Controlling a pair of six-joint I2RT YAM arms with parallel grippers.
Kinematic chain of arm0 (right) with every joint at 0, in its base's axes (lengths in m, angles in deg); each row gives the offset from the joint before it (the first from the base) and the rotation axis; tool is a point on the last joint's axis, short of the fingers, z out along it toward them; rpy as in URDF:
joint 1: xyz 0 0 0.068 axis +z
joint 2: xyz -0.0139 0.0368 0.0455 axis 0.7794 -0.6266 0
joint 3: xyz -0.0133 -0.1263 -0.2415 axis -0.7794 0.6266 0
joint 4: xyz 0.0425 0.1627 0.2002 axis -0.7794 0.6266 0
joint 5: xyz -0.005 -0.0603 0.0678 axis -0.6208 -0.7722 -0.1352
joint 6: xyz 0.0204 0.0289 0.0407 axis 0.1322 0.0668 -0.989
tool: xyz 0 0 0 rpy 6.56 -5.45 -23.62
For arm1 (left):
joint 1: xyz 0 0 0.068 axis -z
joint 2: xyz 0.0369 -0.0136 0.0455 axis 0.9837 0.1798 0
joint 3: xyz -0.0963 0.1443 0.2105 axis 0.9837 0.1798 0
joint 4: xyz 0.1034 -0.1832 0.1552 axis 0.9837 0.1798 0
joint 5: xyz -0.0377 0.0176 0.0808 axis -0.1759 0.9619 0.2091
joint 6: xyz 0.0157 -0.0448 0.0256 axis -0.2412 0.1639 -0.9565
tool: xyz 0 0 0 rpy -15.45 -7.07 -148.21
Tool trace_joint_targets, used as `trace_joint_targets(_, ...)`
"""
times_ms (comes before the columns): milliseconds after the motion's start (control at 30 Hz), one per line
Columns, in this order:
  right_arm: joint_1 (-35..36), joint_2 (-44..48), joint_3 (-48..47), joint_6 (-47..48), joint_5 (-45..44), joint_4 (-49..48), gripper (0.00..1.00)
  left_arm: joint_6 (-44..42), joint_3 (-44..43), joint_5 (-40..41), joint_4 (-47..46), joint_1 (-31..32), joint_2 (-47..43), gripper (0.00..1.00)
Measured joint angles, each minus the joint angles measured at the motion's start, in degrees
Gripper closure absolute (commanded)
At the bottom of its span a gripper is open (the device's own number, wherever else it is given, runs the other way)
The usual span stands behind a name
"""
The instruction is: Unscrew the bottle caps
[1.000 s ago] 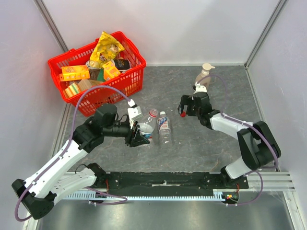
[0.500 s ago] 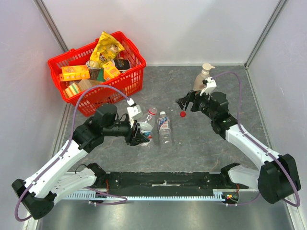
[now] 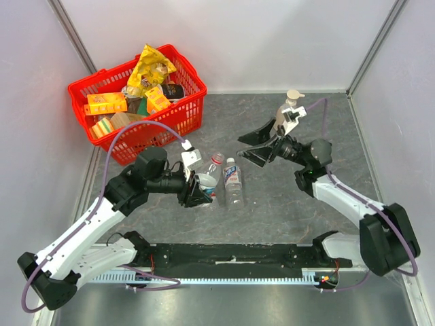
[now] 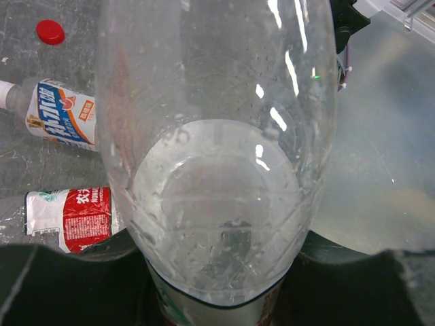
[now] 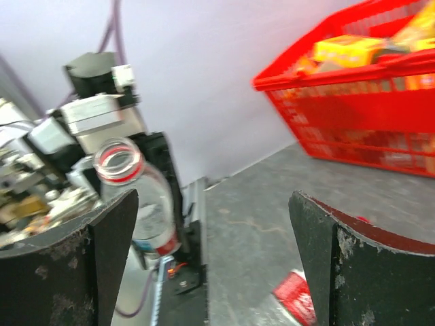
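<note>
My left gripper (image 3: 197, 192) is shut on a clear bottle (image 3: 209, 178) and holds it tilted, neck up and away. In the right wrist view its neck (image 5: 119, 163) is open, with only a red ring on it. In the left wrist view this bottle (image 4: 217, 136) fills the frame between my fingers. A second bottle (image 3: 233, 182) with a white cap (image 3: 230, 161) lies beside it. A third bottle (image 4: 68, 219) lies under the held one. A loose red cap (image 4: 49, 31) lies on the table. My right gripper (image 3: 257, 145) is wide open and empty, raised and pointing left towards the held bottle.
A red basket (image 3: 156, 132) full of packets stands at the back left. A beige pump soap bottle (image 3: 288, 107) stands just behind my right gripper. White walls close in the grey table on three sides.
My right gripper has left the red cap on the table, lifted, swung to face left and stayed wide open. My left gripper still holds its bottle, almost unmoved.
</note>
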Motion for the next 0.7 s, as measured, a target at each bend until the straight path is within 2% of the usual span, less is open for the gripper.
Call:
trace_joint_targets(133, 3.67, -5.14, -0.28, -9.92, 3.96, -10.91, 0.02, -0.02, 0.00, -0.46, 0.00, 0.00, 0.24, 0.98)
trace_joint_targets(400, 11.58, -9.81, -3.21, -17.09, 5.75, -15.02, 0.04, 0.00, 0.00, -1.09, -0.15, 0.00, 0.24, 0.98)
trace_joint_targets(533, 13.07, -9.81, -5.40, -17.55, 5.46, -16.39, 0.11, 0.00, 0.02, -1.53, -0.20, 0.00, 0.24, 0.98)
trace_joint_targets(700, 15.21, -10.82, -7.37, -17.53, 4.85, -17.14, 0.30, 0.00, 0.35, -1.73, -0.22, 0.00, 0.22, 0.98)
